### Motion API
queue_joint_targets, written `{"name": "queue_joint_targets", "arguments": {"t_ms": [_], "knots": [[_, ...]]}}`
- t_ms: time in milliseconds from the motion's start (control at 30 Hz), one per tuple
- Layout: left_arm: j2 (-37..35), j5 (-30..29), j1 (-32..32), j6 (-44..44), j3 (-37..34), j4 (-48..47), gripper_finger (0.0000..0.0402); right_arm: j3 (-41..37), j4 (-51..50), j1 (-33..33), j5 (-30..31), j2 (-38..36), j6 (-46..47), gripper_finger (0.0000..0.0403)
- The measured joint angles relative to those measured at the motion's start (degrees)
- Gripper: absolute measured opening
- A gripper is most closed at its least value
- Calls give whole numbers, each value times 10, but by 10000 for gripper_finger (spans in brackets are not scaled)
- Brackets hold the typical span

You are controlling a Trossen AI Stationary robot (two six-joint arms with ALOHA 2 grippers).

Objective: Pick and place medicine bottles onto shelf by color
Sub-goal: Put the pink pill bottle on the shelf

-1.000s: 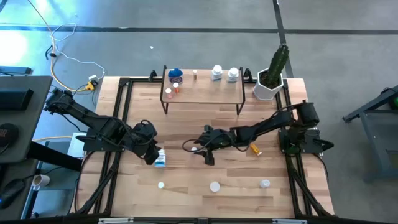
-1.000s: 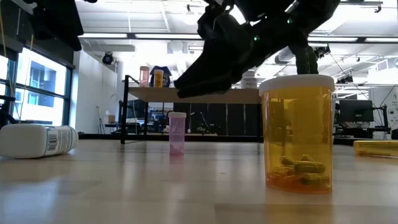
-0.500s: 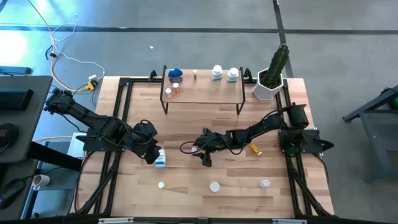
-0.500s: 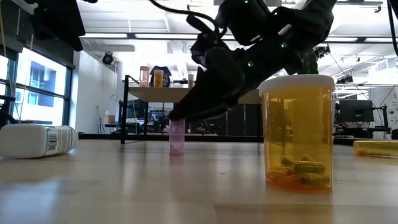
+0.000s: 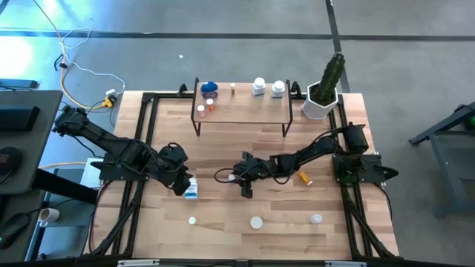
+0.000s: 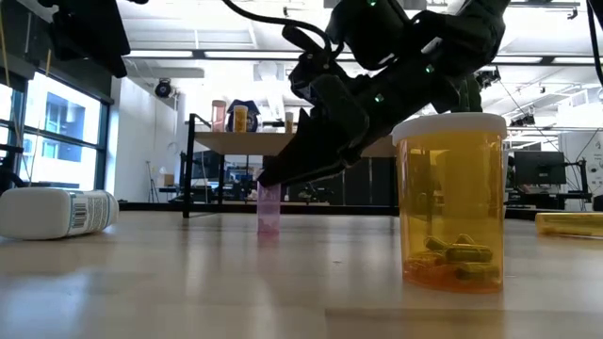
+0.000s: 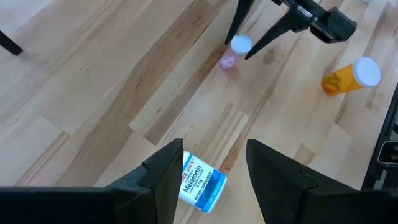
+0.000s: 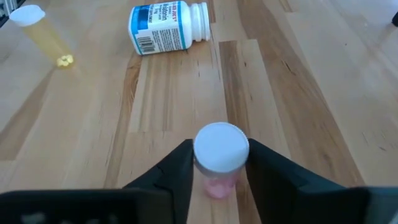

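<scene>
The right gripper (image 8: 219,171) is clamping its fingers on the pink bottle (image 8: 220,163); the left gripper (image 7: 211,168) is hanging apart above the table (image 5: 223,148).

The bench (image 5: 223,148) is pale blond wood, its planks streaked with darker brown grain. Both arms are black.

A small pink bottle (image 8: 219,175) has a white cap. A white bottle (image 8: 166,28) lying on its side wears a blue label with white lettering and a black barcode. A translucent yellow vial (image 8: 43,34) is capped white. A larger amber bottle (image 6: 450,212), also white-capped, holds yellowish capsules.

The shelf (image 5: 242,104) has a light wood top on black legs. On it sit a blue-lidded jar (image 5: 210,90), orange bottles (image 5: 210,107) and white bottles (image 5: 259,87). Nearby, a green plant (image 5: 331,74) stands in a white pot.
</scene>
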Motion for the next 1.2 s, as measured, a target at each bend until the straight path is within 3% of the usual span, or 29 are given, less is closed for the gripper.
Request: {"name": "queue_joint_targets", "arguments": {"t_ms": [200, 567, 767, 1000, 1200], "knots": [[0, 0, 0, 0, 0, 0, 165, 0, 0, 0, -1, 0, 0, 95], [0, -17, 2, 0, 0, -5, 165, -1, 1, -1, -3, -21, 15, 96], [0, -59, 23, 41, 0, -6, 165, -1, -2, -25, 43, -66, 43, 96], [0, -68, 62, 84, 0, -6, 165, -1, -1, -69, 59, -137, 61, 96], [0, -107, 86, 95, 0, -4, 165, -1, -31, -101, 132, -210, 38, 96]]}}
